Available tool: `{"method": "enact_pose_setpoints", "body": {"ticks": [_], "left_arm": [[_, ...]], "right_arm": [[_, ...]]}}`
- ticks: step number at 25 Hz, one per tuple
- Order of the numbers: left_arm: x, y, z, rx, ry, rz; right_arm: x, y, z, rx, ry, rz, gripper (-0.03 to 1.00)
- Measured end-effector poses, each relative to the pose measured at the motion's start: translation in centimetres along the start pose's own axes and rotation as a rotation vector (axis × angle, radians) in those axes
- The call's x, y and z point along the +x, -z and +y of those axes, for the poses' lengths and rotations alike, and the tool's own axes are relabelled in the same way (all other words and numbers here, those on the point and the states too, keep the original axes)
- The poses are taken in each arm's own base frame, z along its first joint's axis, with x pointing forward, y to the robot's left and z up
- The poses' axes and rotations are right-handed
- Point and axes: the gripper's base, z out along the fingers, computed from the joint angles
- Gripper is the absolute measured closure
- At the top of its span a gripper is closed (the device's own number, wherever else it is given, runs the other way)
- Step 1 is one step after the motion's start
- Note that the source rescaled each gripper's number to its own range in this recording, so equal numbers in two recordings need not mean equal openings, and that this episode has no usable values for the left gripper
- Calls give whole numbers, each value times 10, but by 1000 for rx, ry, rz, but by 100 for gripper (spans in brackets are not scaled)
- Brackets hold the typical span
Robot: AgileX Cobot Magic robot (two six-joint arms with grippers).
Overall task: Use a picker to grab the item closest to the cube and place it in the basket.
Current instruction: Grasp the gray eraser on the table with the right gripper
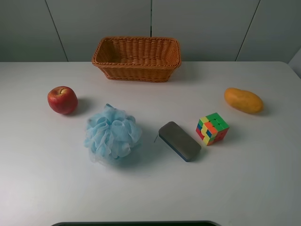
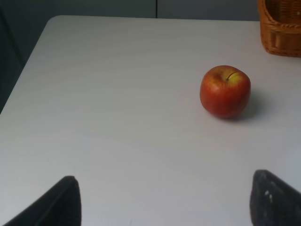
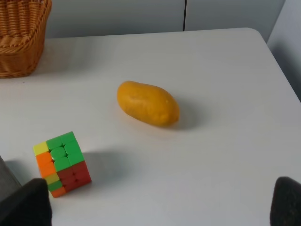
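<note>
The dark grey block (image 1: 179,141) lies flat on the white table, just left of the multicoloured cube (image 1: 212,128). The cube also shows in the right wrist view (image 3: 62,162), with a sliver of the block (image 3: 6,175) beside it. The wicker basket (image 1: 136,70) stands at the back centre. Neither arm shows in the exterior high view. My left gripper (image 2: 164,207) is open and empty over bare table, short of the apple. My right gripper (image 3: 155,207) is open and empty, short of the cube and mango.
A red apple (image 1: 62,100) sits at the left, also in the left wrist view (image 2: 225,91). A light-blue bath pouf (image 1: 113,135) lies left of the block. An orange-yellow mango (image 1: 243,100) lies at the right, behind the cube (image 3: 147,103).
</note>
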Motion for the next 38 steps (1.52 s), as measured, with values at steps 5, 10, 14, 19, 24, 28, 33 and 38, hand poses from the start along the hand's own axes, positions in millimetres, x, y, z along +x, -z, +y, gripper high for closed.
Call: {"method": "enact_pose_setpoints", "body": {"ticks": [5, 10, 14, 19, 24, 28, 33, 38], "left_arm": [[0, 0, 0, 0, 0, 0], [0, 0, 0, 0, 0, 0], [0, 0, 0, 0, 0, 0], [0, 0, 0, 0, 0, 0], [0, 0, 0, 0, 0, 1], [0, 0, 0, 0, 0, 1], [0, 0, 0, 0, 0, 1], [0, 0, 0, 0, 2, 1]], "right_arm": [[0, 0, 0, 0, 0, 0, -3], [0, 0, 0, 0, 0, 0, -3], [0, 0, 0, 0, 0, 0, -3], [0, 0, 0, 0, 0, 0, -3], [0, 0, 0, 0, 0, 0, -3], [0, 0, 0, 0, 0, 0, -3], [0, 0, 0, 0, 0, 0, -3], [0, 0, 0, 0, 0, 0, -3]]}}
